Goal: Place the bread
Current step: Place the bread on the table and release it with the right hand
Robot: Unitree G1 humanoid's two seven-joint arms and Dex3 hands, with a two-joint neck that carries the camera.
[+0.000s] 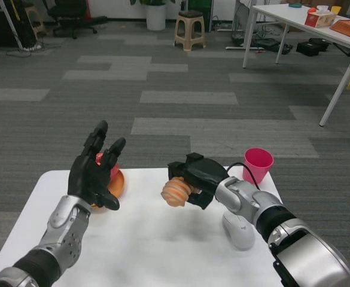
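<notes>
One bread roll (175, 192) hangs above the middle of the white desk (145, 251), held in the right hand (195, 178), whose fingers wrap around it. The left hand (95, 173) hovers with fingers spread wide over one orange plate (116, 185) holding one red item (107, 161). One pink cup (258, 164) stands at the far right corner.

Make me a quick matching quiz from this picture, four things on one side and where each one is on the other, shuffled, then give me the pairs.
Things:
1. bread
2. pink cup
3. orange plate
4. white mouse

Places:
A. far right part of the table
B. behind the raised left hand
C. on the table under the right forearm
D. held in the right hand, above the table

Pairs: 1-D, 2-A, 3-B, 4-C
</notes>
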